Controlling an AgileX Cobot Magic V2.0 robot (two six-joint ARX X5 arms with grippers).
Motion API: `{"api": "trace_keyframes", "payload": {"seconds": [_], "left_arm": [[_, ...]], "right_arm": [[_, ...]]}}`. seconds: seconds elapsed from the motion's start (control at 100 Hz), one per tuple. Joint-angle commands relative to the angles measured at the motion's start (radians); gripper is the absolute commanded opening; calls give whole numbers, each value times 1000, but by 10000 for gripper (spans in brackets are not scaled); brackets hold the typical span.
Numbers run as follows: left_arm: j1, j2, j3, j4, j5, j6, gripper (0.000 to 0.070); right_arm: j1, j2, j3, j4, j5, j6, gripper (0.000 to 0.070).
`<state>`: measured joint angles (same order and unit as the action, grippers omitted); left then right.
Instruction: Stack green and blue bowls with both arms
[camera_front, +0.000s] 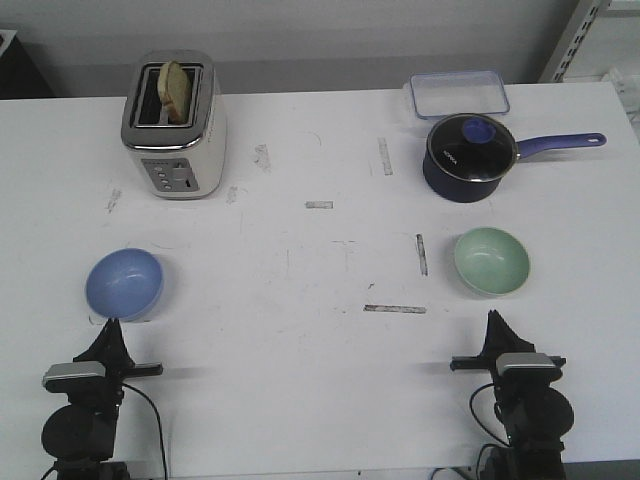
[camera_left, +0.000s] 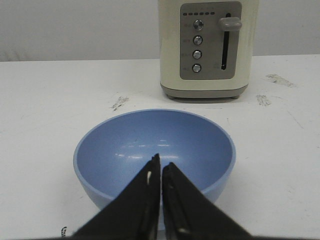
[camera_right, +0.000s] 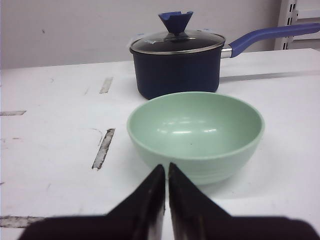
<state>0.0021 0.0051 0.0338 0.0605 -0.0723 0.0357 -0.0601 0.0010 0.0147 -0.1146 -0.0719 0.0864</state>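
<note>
Left fingers (camera_left: 161, 167) are pressed together, empty — just before the blue bowl (camera_front: 124, 283). Right fingers (camera_right: 166, 170) likewise closed, empty — facing the green bowl (camera_front: 491, 261).

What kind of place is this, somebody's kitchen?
Probably a robot test bench set up like a kitchen, not a home: a bare white table with worn tape marks, a toaster holding bread, a lidded saucepan, and two black grippers, left and right.

Toaster (camera_left: 207, 47) top and saucepan handle (camera_right: 280, 37) end cropped by wrist-view edges; blue bowl (camera_left: 155, 150) near rim behind jaws.
</note>
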Motion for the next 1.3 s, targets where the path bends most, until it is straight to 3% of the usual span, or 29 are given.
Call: {"api": "trace_keyframes", "payload": {"seconds": [0.0, 0.51, 0.63, 0.96, 1.2, 1.29], "left_arm": [[0, -2, -21, 16, 2, -2, 1], [0, -2, -21, 16, 2, 16, 1], [1, -2, -21, 21, 1, 17, 1], [0, -2, -21, 23, 2, 16, 1], [0, -2, -21, 23, 2, 16, 1], [0, -2, -21, 24, 2, 11, 1]], "right_arm": [[0, 0, -2, 10, 0, 12, 5], [0, 0, -2, 12, 2, 14, 5], [-3, 0, -2, 14, 30, -43, 5], [-3, 0, -2, 14, 27, -43, 5], [-4, 0, -2, 131, 29, -43, 5], [-5, 0, -2, 181, 79, -42, 5]]}}
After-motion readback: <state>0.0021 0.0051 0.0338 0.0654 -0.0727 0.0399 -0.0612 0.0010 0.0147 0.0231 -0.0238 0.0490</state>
